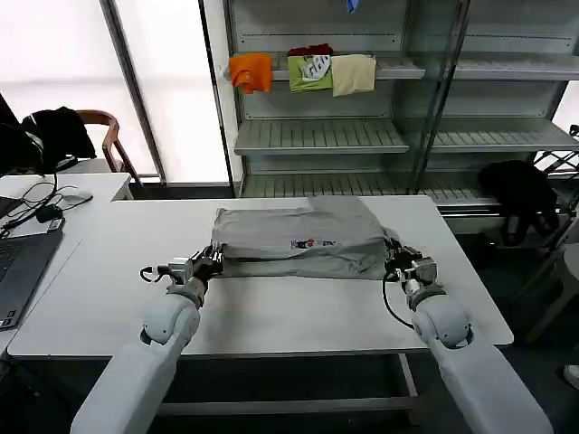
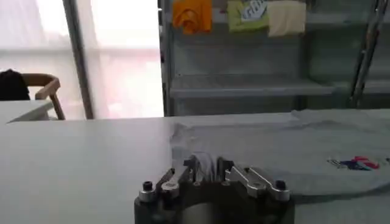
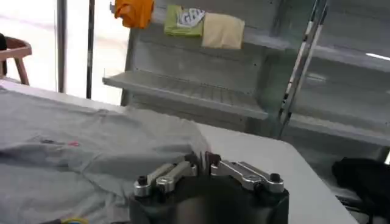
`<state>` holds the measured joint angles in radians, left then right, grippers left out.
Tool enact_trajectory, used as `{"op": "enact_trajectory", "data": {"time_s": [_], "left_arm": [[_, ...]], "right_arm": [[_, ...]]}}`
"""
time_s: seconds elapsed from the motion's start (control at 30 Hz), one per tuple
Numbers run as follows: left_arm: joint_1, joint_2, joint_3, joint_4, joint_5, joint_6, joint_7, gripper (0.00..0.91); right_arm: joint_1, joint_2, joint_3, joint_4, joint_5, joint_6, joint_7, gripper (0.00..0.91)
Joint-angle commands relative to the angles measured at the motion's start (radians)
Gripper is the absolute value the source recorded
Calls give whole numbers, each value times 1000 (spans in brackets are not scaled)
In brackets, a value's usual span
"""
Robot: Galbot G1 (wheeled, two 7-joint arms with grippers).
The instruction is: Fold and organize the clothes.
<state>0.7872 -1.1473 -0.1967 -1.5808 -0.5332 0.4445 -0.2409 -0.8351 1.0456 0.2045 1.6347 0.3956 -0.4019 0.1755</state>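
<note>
Both grippers pinch the near corners of the folded grey shirt (image 1: pixel 303 240).

It lies mid-table (image 1: pixel 271 316); left gripper (image 1: pixel 210 263) and right gripper (image 1: pixel 395 263) seem clamped on its near edge.

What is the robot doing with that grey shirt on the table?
The robot is folding a light grey shirt on the white table. Its left gripper pinches the shirt's near left corner, and its right gripper pinches the near right corner. The shirt lies partly folded, with its small colourful chest print facing up. Behind the table, orange, green and cream garments sit on a shelf.
</note>
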Motion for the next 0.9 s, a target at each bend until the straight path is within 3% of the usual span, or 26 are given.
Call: {"op": "enact_trajectory", "data": {"time_s": [0.03, 0.17, 0.23, 0.27, 0.3, 0.4, 0.57, 0.9], "left_arm": [[41, 18, -5, -48, 36, 19, 18, 302], [64, 48, -19, -98, 72, 63, 17, 302], [78, 73, -34, -130, 73, 96, 14, 524], [84, 83, -40, -157, 73, 107, 9, 776], [92, 91, -49, -169, 73, 110, 3, 907], [120, 105, -74, -247, 45, 130, -13, 907], [152, 85, -76, -305, -24, 122, -22, 907], [156, 27, -84, -171, -86, 83, -9, 907]], "right_arm": [[-32, -2, 3, 9, -2, -3, 5, 907], [-39, -15, 18, 28, -3, -55, 25, 907], [-47, -24, 30, 47, 0, -62, 32, 907], [-53, -28, 40, 60, 7, -66, 36, 907], [-58, -31, 48, 79, 16, -66, 43, 907], [-93, -35, 72, 155, 57, -53, 67, 907], [-175, -49, 87, 219, 89, 17, 61, 907], [-229, -29, 76, 176, 120, 35, 31, 907]]}}
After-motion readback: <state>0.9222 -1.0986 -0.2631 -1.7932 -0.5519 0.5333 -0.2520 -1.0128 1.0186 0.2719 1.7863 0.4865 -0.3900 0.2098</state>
